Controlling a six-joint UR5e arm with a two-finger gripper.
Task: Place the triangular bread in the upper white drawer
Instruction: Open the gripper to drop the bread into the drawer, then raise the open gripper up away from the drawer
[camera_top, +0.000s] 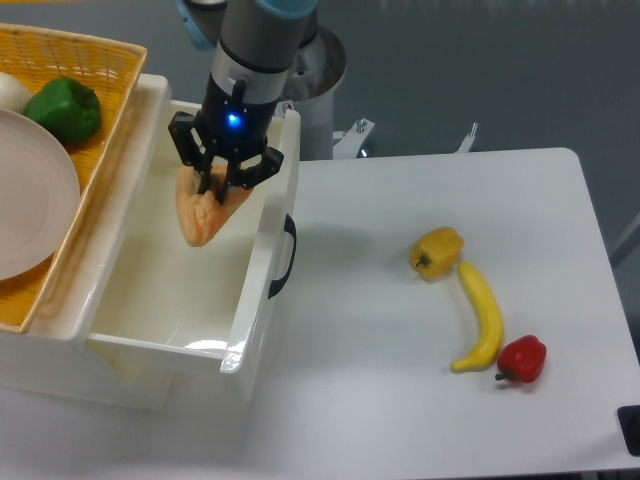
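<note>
Black two-finger gripper (218, 178) pinches the tan-orange triangular bread (205, 208) by its wide end — the point hangs down over the open glossy white plastic drawer (258, 270), inside its walls. Out on the white table (400, 380) lie a yellow bell pepper (437, 252), a yellow banana (480, 315) and a red pepper (522, 359).

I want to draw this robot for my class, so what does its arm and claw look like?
The arm is a thick, round tube, silver-grey, with a light blue cap near the top. Its lower end turns black, with a small bright blue light glowing on it. The claw is black too, with short angled fingers spreading out like little legs. No loose cables show.
</note>
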